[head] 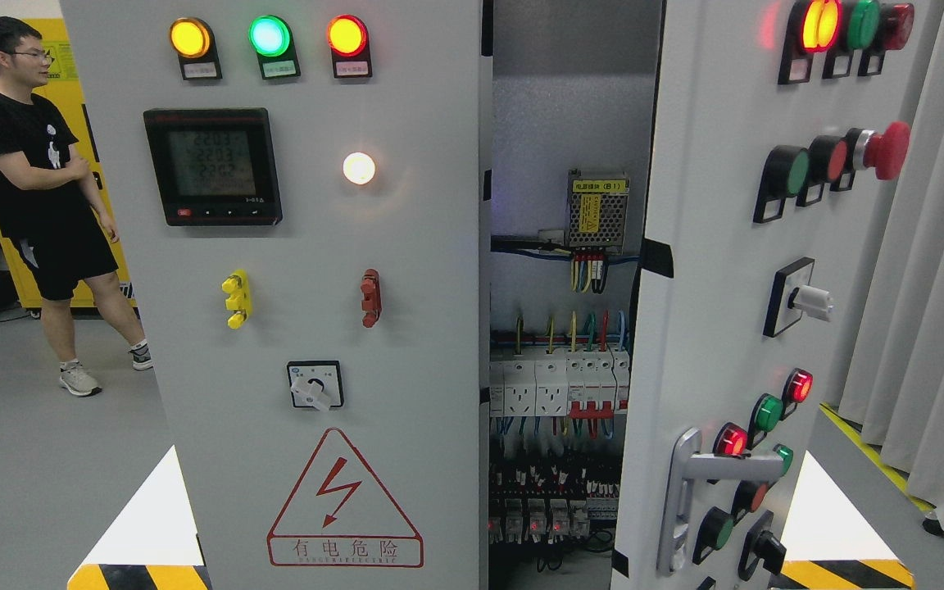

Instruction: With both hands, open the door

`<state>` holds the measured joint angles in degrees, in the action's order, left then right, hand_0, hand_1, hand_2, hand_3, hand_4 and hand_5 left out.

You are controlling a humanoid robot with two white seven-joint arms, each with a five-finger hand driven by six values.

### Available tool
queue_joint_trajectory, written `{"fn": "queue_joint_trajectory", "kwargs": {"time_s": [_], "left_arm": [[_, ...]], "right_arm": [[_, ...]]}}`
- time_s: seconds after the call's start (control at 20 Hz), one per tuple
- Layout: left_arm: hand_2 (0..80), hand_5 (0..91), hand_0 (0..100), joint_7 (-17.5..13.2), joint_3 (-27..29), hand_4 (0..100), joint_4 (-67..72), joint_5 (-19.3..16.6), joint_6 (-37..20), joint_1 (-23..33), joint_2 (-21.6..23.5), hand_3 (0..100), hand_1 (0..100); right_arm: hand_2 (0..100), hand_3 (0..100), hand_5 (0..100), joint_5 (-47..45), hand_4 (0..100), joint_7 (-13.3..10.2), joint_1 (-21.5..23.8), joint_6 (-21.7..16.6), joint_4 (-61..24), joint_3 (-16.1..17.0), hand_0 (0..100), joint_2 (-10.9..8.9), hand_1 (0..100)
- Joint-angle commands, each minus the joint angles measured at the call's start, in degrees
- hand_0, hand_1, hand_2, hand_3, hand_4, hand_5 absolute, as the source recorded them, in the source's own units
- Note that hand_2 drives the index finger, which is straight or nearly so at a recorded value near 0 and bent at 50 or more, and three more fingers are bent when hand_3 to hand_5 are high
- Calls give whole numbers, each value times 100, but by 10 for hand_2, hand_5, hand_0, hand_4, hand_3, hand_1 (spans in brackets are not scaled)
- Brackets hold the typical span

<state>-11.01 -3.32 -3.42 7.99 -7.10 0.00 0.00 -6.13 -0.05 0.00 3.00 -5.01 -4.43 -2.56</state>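
A grey electrical cabinet fills the head view. Its right door (718,270) is swung open toward me, with a silver lever handle (689,492) low on its edge and rows of lit buttons. The left panel (308,246) stays flat, carrying three indicator lamps, a black meter (212,166), a rotary switch (315,385) and a red shock-warning triangle (345,500). Between them the interior (558,385) shows breakers, coloured wires and a power supply (596,211). Neither of my hands nor arms shows anywhere.
A person in a black shirt and shorts (38,197) stands at the far left on the grey floor, beside a yellow cabinet. Grey curtains (931,287) hang at the right. Black-and-yellow hazard striping (841,569) marks the floor at both lower corners.
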Motion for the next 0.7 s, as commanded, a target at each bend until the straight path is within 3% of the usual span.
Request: {"fn": "queue_joint_trajectory", "kwargs": {"time_s": [0.0,0.3,0.55,0.65], "left_arm": [[0,0,120,11,-20,0,-36,-25,-20,44,79,0,556],[0,0,120,20,41,0,-89,36,-299,-378,61,0,556],[0,0,120,-50,-11,0,-89,-7,-2607,-589,96,0,556],[0,0,120,-374,-29,0,-115,-34,-3287,-633,105,0,556]], "right_arm": [[40,0,0,7,0,-4,150,-1,0,-23,0,-8,500],[40,0,0,7,0,-4,150,-1,0,-76,0,-8,500],[40,0,0,-2,0,-4,150,-1,0,-76,0,-8,500],[40,0,0,7,0,-4,150,-1,0,-76,0,-8,500]]}}
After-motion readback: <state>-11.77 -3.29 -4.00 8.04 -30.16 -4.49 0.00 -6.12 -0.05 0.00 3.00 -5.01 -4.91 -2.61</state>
